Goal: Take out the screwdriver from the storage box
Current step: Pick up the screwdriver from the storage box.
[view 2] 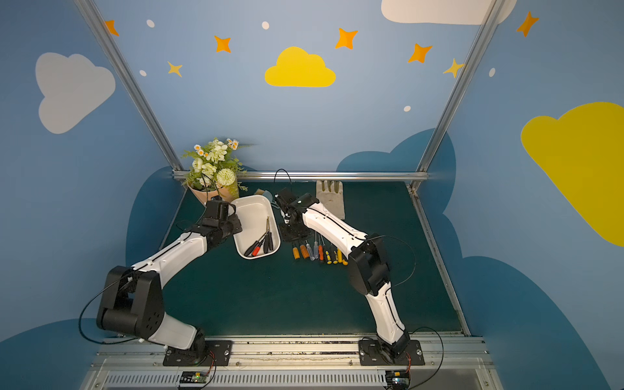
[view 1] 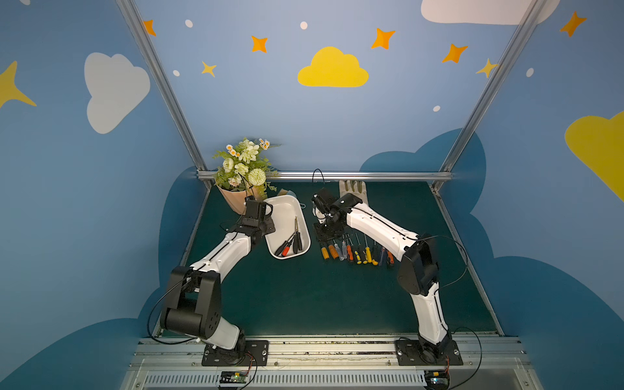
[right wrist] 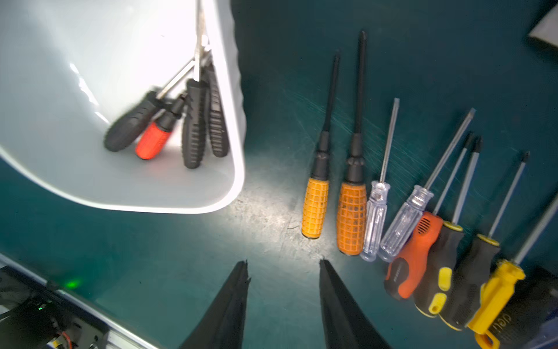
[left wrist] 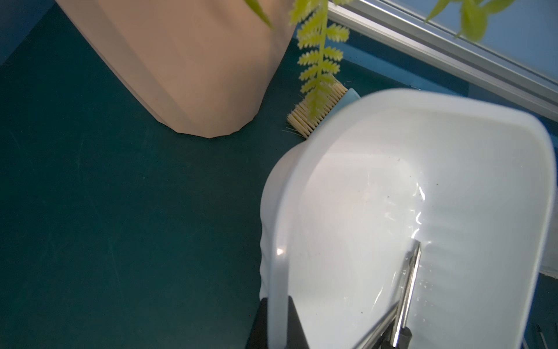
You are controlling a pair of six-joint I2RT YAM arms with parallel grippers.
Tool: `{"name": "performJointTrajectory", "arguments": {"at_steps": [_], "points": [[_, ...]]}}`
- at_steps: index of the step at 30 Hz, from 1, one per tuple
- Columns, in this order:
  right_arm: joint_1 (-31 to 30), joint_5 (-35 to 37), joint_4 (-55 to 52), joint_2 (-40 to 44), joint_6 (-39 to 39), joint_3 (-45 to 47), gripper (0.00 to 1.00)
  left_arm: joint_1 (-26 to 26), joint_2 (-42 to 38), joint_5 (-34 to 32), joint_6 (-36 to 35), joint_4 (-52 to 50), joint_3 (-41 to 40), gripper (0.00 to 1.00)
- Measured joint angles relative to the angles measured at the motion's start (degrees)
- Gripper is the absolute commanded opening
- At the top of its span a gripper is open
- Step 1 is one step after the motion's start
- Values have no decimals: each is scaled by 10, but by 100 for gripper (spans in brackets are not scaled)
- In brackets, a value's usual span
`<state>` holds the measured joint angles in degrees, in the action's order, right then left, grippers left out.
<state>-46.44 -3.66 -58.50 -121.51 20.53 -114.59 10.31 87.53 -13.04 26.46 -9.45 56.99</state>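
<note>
Notes in both top views screwdrivers (view 1: pixel 297 240) bunched at near end of storage box (view 1: pixel 283 212); in left wrist view, left gripper (left wrist: pixel 277 302) clamped on its rim; in right wrist view, right gripper (right wrist: pixel 283 266) part-open, empty, beside box, so needs centring over one handle.

I count one storage box (view 1: pixel 283 211) with four screwdrivers (right wrist: pixel 193 127) inside it: three black-handled, one red-and-black. On the bench (view 1: pixel 304 297) lies a row of screwdrivers (right wrist: pixel 351 217). My right wrist view shows eight handles: two orange, two clear, one orange-and-black, two black-and-yellow, one yellow. At least one more is cut off at the edge. One flower pot (view 1: pixel 233 201), one glove (view 1: pixel 354 189), one brush (left wrist: pixel 297 121). Two right fingers (right wrist: pixel 232 302), two left fingers (left wrist: pixel 297 332).
</note>
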Motion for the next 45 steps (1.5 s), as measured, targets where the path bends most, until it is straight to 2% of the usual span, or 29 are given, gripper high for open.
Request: {"name": "performJointTrajectory", "arguments": {"at_steps": [8, 15, 23, 27, 30, 32, 35, 40, 45], "points": [[-12, -90, 47, 4, 0, 0, 41, 24, 0, 4, 1, 0, 0, 2], [-25, -115, 48, -39, 12, -25, 33, 36, 8, 8, 9, 0, 0, 2], [-26, -92, 43, -87, 47, -25, 31, 41, 11, 12, 12, -1, 0, 2], [-26, -75, 42, -96, 67, -26, 28, 42, 11, 13, 13, -1, 0, 2], [-26, -59, 38, -109, 78, -40, 21, 43, 11, 13, 14, -1, 0, 2], [-26, -50, 31, -124, 80, -60, 21, 44, 11, 12, 14, -2, 0, 2], [-26, -43, 25, -150, 80, -89, 26, 46, 11, 12, 14, -2, 0, 2], [-26, -50, 24, -165, 80, -93, 32, 57, 11, 2, 14, -6, 0, 2], [-27, -57, 21, -182, 80, -107, 32, 68, 11, -4, 19, -13, 0, 2]]}}
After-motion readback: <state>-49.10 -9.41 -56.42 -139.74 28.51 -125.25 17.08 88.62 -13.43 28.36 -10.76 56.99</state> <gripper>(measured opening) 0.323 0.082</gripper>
